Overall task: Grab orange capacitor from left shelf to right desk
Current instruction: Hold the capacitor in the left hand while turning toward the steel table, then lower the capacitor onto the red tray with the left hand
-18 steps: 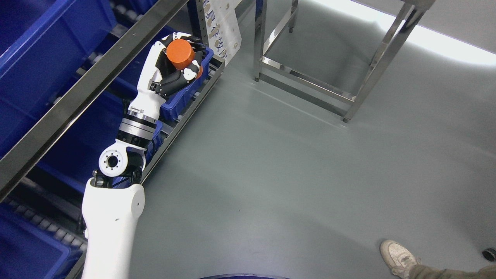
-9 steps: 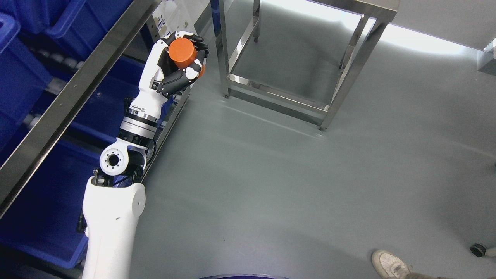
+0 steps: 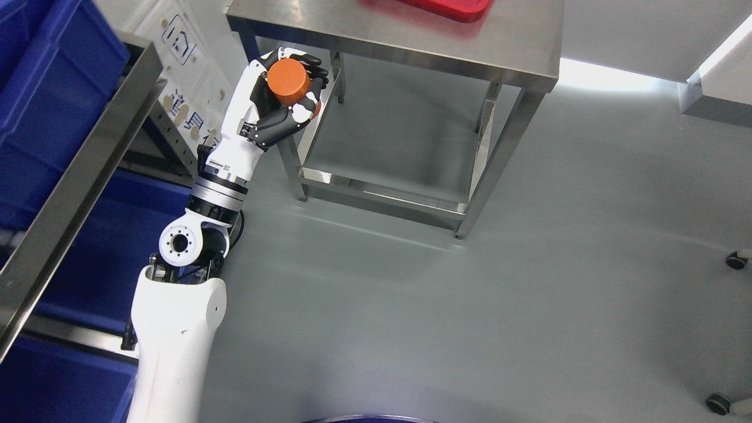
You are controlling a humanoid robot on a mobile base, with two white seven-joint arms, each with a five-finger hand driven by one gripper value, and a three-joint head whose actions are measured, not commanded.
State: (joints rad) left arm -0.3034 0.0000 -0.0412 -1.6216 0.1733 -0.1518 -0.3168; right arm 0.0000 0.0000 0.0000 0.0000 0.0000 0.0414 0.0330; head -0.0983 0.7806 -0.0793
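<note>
Standing along the picture's left side, the steel shelf (image 3: 76, 182) carries blue plastic bins (image 3: 53, 100) — their insides are not visible from this angle, so their contents cannot be told. At the top edge, a red tray (image 3: 452, 7) lies on the stainless steel desk (image 3: 411, 35); only its near rim shows, and nothing can be seen inside it. The robot's left hand (image 3: 276, 103) rises from the lower left on a white arm and is closed around the orange capacitor (image 3: 289, 81), a short cylinder whose flat round face is turned toward the camera. The black and white fingers (image 3: 276, 122) wrap its side from below and behind, the thumb crossing in front. The capacitor sits in the palm, held in the air just beside the desk's front left leg (image 3: 291, 158) and above the level of the desktop — clear of the shelf. A white sign with printed characters (image 3: 188, 111) hangs between shelf and hand.
</note>
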